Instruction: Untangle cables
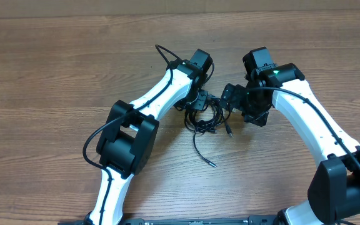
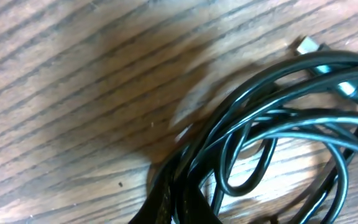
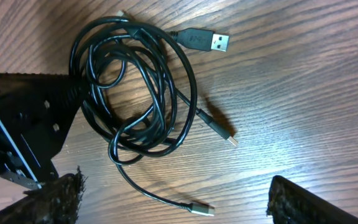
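Quick status from my side. The cables point(image 1: 207, 117) sit in one loose black coil roughly in the middle of the bench point(image 1: 55, 75), right between my left arm point(image 1: 161, 94) and my right arm point(image 1: 305, 122).

My left jaws are clamped all the way shut on the left edge of that coil. In the left wrist view a bunch of glossy strands squeeze together and run straight into the grip at the bottom of the picture. The rest of the loops fan out to the right over the wood grain.

My right jaws are spread wide with nothing in them. The two fuzzy dark fingertips point(image 3: 58, 198) show up in the bottom corners of the right wrist view, and the coil lies apart from them, not touching either one.

From that same view I can pick out the ends. A USB-A plug point(image 3: 207, 41) pokes out at the top of the coil. A smaller plug point(image 3: 227, 138) lies just beside the loops. A third small plug point(image 3: 201, 209) sits on the end of a thin tail that wanders away from the bundle. From overhead, that loose tail point(image 1: 199, 150) trails off toward the near side of the bench.

Honestly can't tell how many separate cords are wound up in there, they overlap too much.
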Motion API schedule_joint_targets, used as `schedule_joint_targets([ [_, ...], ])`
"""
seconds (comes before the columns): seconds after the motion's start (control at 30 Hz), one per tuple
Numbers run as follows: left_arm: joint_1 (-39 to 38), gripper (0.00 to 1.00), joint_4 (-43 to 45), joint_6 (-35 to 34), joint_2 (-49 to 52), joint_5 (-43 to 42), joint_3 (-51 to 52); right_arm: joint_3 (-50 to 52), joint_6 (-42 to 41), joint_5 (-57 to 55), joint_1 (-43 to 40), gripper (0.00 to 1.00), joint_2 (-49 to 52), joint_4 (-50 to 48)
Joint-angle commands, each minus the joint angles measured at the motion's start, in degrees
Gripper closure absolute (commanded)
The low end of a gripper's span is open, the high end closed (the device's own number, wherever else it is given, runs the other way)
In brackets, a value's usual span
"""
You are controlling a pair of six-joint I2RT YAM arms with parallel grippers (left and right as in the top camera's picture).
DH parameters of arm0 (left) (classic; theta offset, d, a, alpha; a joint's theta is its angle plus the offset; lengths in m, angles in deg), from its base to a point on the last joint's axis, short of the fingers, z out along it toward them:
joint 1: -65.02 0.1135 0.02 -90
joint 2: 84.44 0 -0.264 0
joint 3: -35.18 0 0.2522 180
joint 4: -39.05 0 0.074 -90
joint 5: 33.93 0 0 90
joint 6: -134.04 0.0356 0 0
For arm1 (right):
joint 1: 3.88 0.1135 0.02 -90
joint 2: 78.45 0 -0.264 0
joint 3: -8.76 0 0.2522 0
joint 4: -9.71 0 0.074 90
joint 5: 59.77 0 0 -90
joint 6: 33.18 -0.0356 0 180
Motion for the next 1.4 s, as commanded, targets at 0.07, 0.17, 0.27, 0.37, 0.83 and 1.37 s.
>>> schedule_joint_targets([
  [0.07,2.1,0.96,-3.4,-2.2,1.1,0.7,-2.0,0.1,-0.2,1.1,0.0,0.11,0.2,-0.7],
  [0.17,5.0,0.96,-4.8,-3.6,1.1,-2.2,-2.6,0.1,-0.2,3.1,0.3,0.2,0.2,-1.9],
  [0.27,8.6,0.96,-5.5,-3.3,1.1,-10.1,-2.6,0.1,-1.3,3.1,1.2,0.23,0.2,-3.0],
  [0.37,12.1,0.96,-6.1,-1.6,1.1,-16.6,-2.6,0.1,-1.7,3.1,2.9,0.27,0.2,-4.7],
  [0.83,15.3,0.96,-8.2,13.4,1.1,-25.2,-2.6,0.1,-4.4,-6.4,15.1,0.76,0.2,-16.7],
  [1.37,14.3,0.44,-11.0,17.2,1.2,-20.0,-2.6,0.1,-1.4,-7.0,18.5,0.92,3.3,-17.0],
])
